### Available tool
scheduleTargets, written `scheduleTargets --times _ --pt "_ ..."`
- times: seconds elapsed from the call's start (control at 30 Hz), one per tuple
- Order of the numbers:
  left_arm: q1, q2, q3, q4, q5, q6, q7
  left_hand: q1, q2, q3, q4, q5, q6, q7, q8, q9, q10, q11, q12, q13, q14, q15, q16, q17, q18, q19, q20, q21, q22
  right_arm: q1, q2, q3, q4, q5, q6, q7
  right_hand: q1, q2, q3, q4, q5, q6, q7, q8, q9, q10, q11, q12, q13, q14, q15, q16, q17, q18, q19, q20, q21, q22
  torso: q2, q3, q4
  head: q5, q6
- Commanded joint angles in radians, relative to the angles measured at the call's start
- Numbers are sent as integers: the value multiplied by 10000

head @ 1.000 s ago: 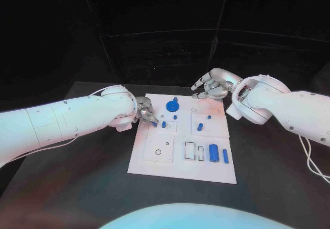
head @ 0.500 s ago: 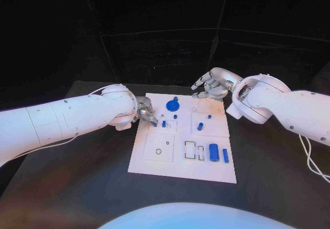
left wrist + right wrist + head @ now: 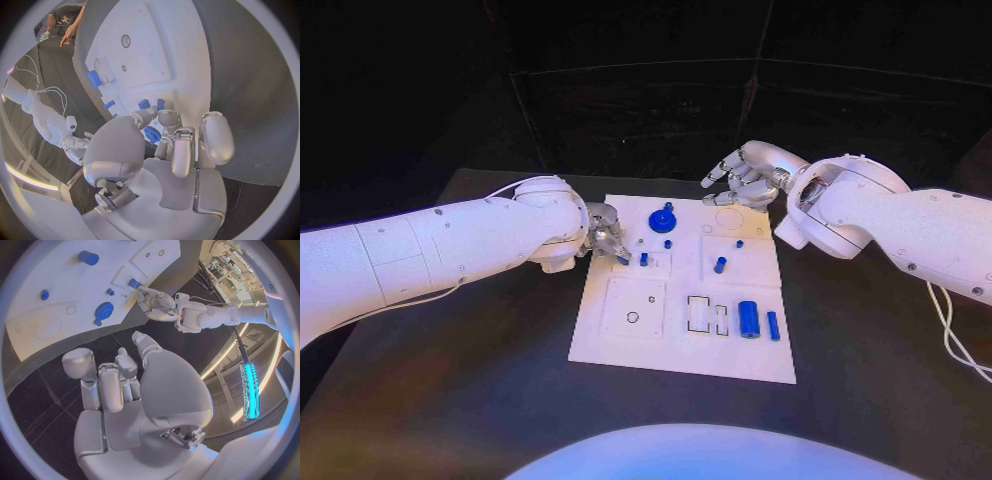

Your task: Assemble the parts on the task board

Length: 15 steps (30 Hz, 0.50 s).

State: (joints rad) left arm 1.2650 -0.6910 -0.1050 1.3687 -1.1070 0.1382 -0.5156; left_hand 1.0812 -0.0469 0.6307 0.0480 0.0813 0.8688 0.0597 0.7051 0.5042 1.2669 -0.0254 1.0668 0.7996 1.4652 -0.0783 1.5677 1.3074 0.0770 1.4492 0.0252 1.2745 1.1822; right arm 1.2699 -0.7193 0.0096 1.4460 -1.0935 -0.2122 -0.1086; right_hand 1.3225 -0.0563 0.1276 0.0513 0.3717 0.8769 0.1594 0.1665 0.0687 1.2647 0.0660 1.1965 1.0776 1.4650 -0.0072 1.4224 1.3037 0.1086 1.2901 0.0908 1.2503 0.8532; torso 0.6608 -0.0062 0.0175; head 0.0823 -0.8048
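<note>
The head camera looks steeply down on the task board [image 3: 682,330] from the robot's side. Each wrist camera sits close behind its own hand, facing back across the table toward the board's near end, and all three views share the blue gear [image 3: 662,222] at the far end.

the left hand [image 3: 606,238] fingertips cover a small part on the task board [image 3: 678,340]; whether it is held stays unclear.
</note>
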Motion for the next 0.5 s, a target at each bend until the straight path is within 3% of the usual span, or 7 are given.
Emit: scheduleTargets --times 0.03,0.5 --pt "-13 24 -17 -7 -76 308 54 107 -7 1402 -1362 51 19 -84 31 0 38 8 13 8 1056 -46 31 2634 51 73 9 48 9 17 6 6 6 19 56 96 71 6 59 -25 46 -13 -17 57 -6 -68 -1 -39 -2 498 -64 -48 -13 180 -39 13 -57 -16 8 2 -6 -16 -6" --pt "-9 171 -28 -180 -58 416 -94 -142 -91 1286 -1234 32 135 -117 68 -39 134 -1 54 54 1056 -42 31 2634 57 59 12 15 -18 18 1 6 15 19 34 73 70 5 77 -16 60 -5 -18 67 -5 -53 -2 -21 14 501 -66 -43 1 178 -33 13 -55 -8 2 6 -15 -36 -39"
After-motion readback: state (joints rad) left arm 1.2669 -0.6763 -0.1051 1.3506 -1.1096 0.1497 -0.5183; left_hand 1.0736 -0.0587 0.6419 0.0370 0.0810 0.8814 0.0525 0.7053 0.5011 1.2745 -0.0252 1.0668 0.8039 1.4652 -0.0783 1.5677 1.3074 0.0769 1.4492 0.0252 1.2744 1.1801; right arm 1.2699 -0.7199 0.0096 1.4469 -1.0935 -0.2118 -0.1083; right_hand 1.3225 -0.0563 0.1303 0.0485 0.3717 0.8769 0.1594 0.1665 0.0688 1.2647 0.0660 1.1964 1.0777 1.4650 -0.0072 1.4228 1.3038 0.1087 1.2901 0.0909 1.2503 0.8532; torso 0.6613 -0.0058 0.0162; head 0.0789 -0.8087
